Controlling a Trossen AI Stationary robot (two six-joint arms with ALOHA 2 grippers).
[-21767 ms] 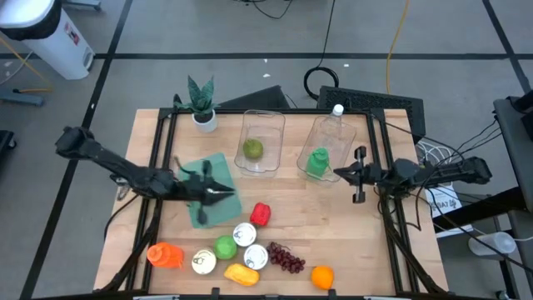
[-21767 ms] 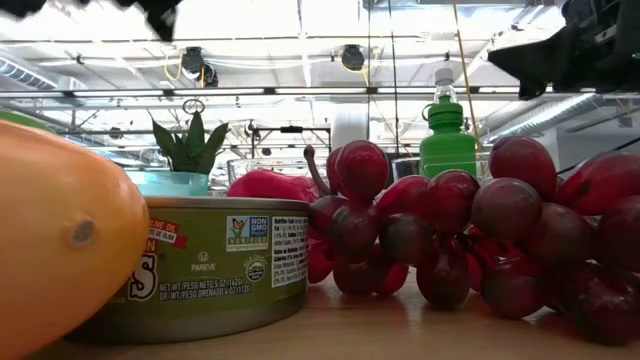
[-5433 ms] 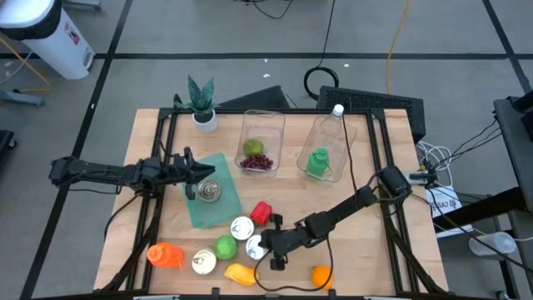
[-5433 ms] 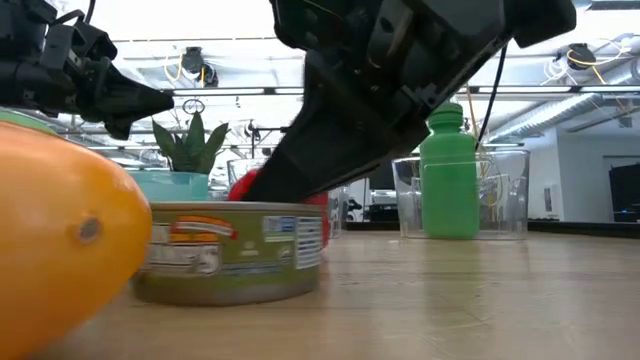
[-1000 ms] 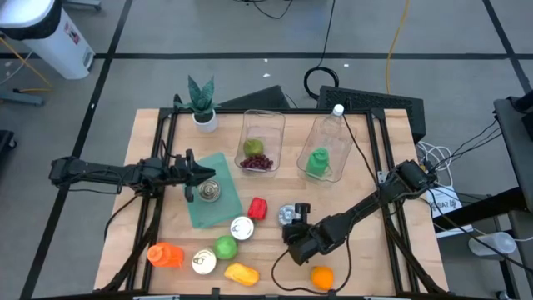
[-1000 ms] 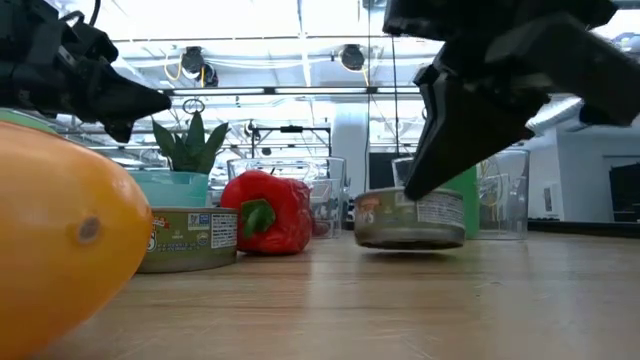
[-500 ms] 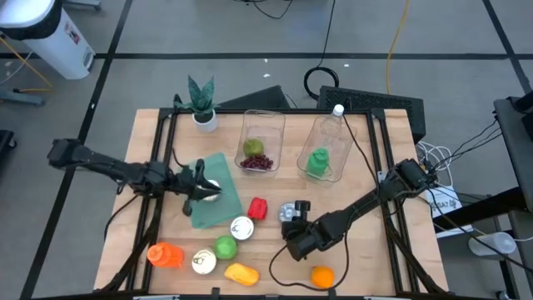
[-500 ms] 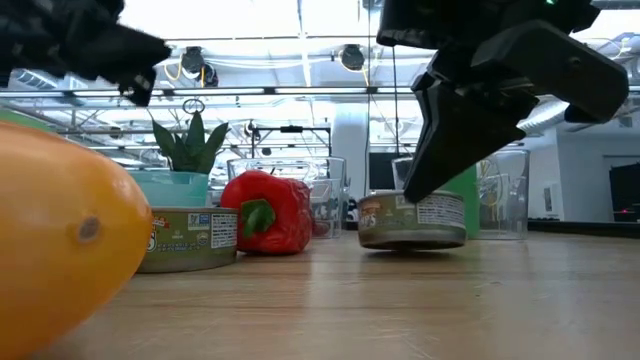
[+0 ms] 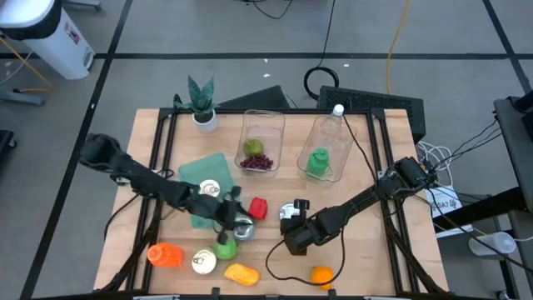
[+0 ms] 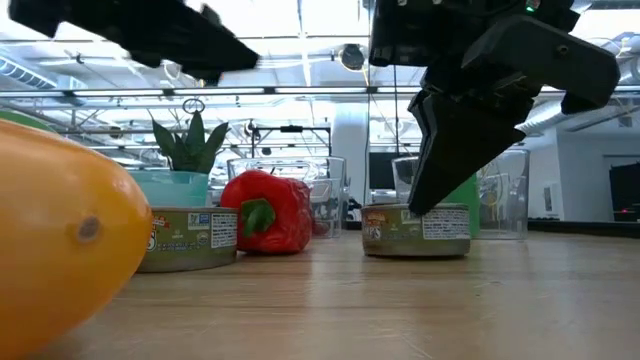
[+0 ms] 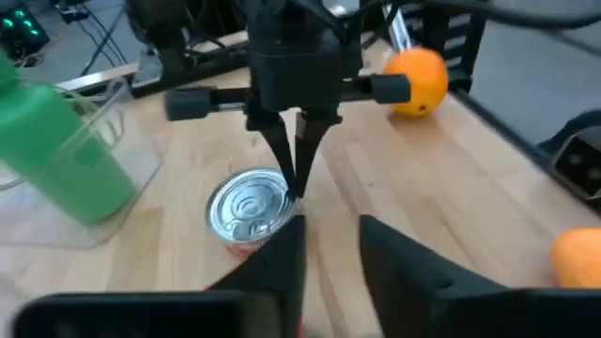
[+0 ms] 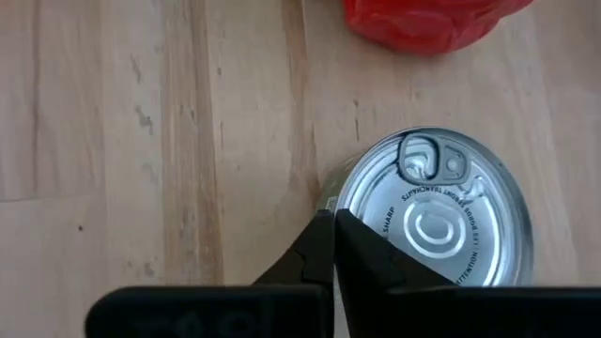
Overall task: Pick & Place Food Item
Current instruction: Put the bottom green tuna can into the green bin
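A silver-topped can point(image 9: 288, 212) stands upright on the wooden table right of the red pepper point(image 9: 258, 207). It also shows in the low view point(image 10: 418, 230). My right gripper point(image 12: 333, 222) is shut on its rim. My left gripper point(image 11: 331, 231) is open and empty. It hovers over the table's middle point(image 9: 231, 209), just left of the pepper and above another can point(image 9: 242, 229). It faces the right gripper point(image 11: 296, 178). My right gripper pinches the can's rim point(image 12: 349, 191) between its two nearly closed fingers, on the side away from the pull tab. The fingers come from above, pointing down. The can stands upright with its bottom on the table.
A teal cloth with a can point(image 9: 208, 190) lies at the left. Two clear bins stand at the back, one with a lime and grapes point(image 9: 260, 150), one with a green bottle point(image 9: 319, 158). A green fruit point(image 9: 225, 247), a can point(image 9: 202, 262), a yellow fruit point(image 9: 240, 272) and an orange point(image 9: 321, 275) lie along the near edge.
My left gripper has swung from above the teal cloth toward the table's right and near edges, ending beside the red pepper. My right gripper has lowered the can, which now rests on the table.
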